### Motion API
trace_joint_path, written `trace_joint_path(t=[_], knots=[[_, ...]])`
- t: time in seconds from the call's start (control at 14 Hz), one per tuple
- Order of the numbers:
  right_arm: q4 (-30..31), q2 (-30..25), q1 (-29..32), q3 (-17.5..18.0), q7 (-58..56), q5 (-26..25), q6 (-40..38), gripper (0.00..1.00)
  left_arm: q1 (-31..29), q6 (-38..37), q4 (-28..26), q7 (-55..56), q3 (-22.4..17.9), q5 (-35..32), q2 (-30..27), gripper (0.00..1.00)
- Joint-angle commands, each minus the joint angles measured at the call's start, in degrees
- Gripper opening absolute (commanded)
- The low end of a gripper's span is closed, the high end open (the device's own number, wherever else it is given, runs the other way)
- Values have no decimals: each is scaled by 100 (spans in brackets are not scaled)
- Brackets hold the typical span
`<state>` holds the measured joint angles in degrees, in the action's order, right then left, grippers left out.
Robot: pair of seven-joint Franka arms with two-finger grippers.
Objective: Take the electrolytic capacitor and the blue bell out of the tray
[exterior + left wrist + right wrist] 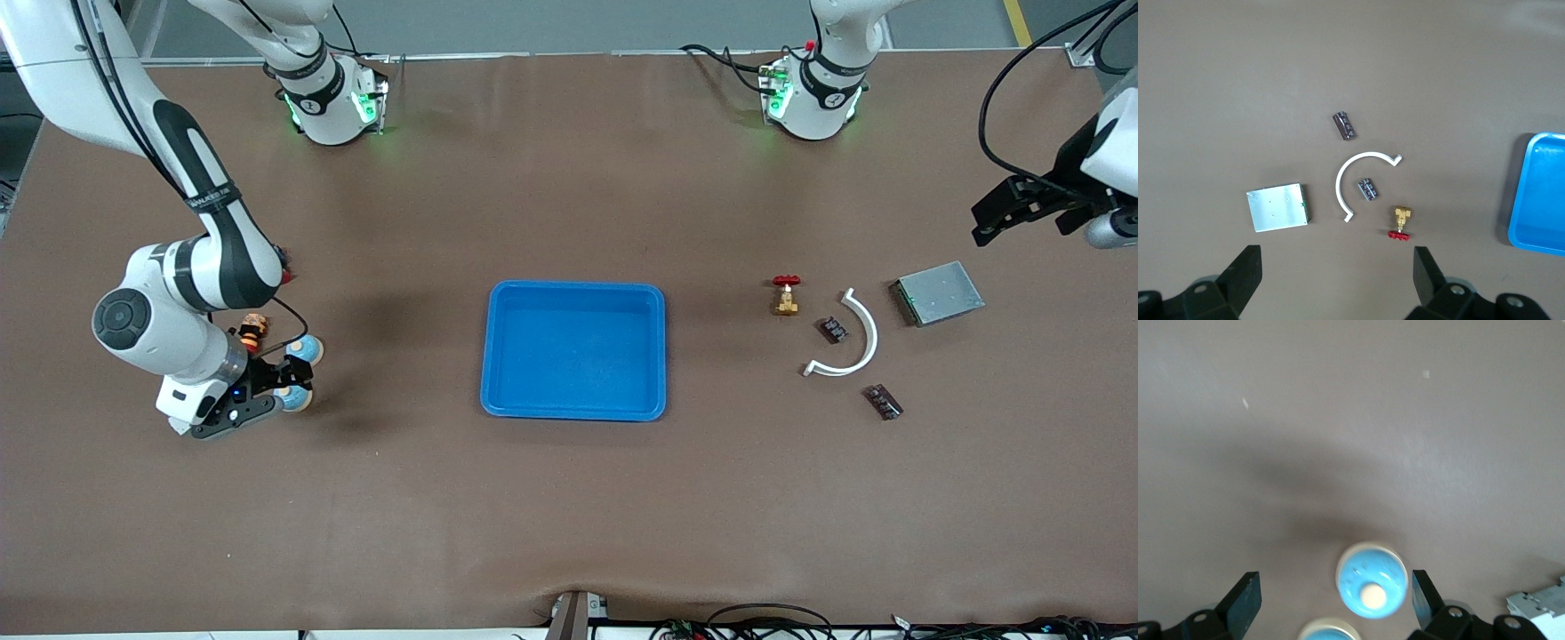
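Observation:
Two round blue bells with white rims lie at the right arm's end of the table, one (308, 348) farther from the front camera than the other (294, 401). My right gripper (289, 378) hangs open just over them. In the right wrist view one bell (1371, 580) sits between the open fingers, close to one fingertip (1421, 593), and the other bell (1328, 631) shows at the edge. My right gripper (1333, 597) holds nothing. A small orange and black object lies beside the bells. My left gripper (991, 218) is open and empty, raised over the left arm's end.
A blue tray (498, 356) sits mid-table, also in the left wrist view (1521, 200). Toward the left arm's end lie a brass valve with a red handle (785, 296), a white curved strip (862, 338), two small dark capacitors (833, 330) (882, 402) and a silver box (938, 292).

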<state>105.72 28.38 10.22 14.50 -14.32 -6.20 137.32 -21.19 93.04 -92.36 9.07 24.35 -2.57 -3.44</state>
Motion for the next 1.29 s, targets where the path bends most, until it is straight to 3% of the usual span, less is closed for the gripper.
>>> trace_joint_path(t=[0.0,0.36,0.43,0.5,0.72,0.93,1.07,1.22], knots=[[-418,-26,-186,36,517,-13,-309,100,298,-49,157,-178,-569,125,36,100],[-1648,-183,-266,18,623,-22,-2205,100,1870,-287,165,-432,-2195,37,10,100],[-1868,-306,-571,-182,650,-13,-2644,100,1969,-313,165,-581,-2328,37,-7,100],[-2001,-489,-739,-497,815,-5,-3032,100,1979,-452,165,-660,-2347,37,-16,100],[-2073,-1052,-785,-641,984,-4,-3912,100,2180,-550,192,-582,-2347,37,-8,100],[-2073,-1606,-1091,-1079,1142,48,-4327,100,2242,-559,332,-565,-2347,37,-16,100],[-2073,-1835,-1075,-1107,1378,407,-4494,100,2277,-577,332,-547,-2347,37,-25,100],[-2081,-1985,-1066,-1107,1564,461,-4565,100,2426,-594,315,-521,-2374,28,-16,100]])
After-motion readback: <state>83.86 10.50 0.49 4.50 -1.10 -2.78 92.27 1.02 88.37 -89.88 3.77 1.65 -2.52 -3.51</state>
